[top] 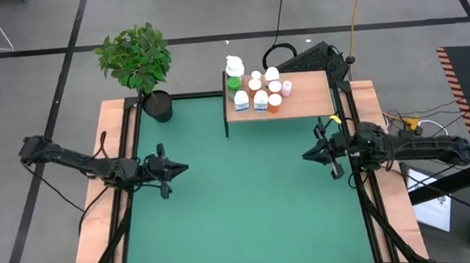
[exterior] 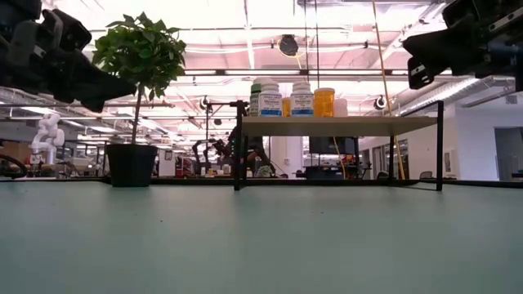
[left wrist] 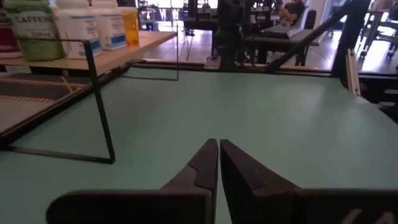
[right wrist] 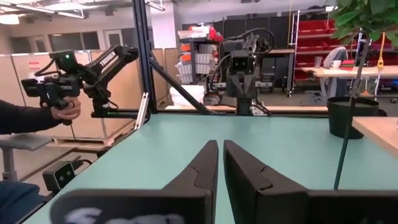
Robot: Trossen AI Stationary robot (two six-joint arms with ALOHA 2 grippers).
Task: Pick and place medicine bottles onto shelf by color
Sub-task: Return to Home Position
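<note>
Several medicine bottles (top: 257, 90) with mostly white caps and one green cap stand upright in a cluster on the left half of the wooden shelf (top: 307, 92) at the table's far side; they also show in the low view (exterior: 292, 100) and the left wrist view (left wrist: 74, 28). My left gripper (top: 184, 166) hovers shut and empty over the mat's left side. My right gripper (top: 306, 154) hovers shut and empty over the mat's right side, near the shelf's front right leg.
A green potted plant (top: 139, 63) stands at the far left corner of the green mat (top: 241, 207). Wooden side rails (top: 100, 226) run along both sides. In the right wrist view a person's hand (right wrist: 65, 111) holds a controller beyond the table.
</note>
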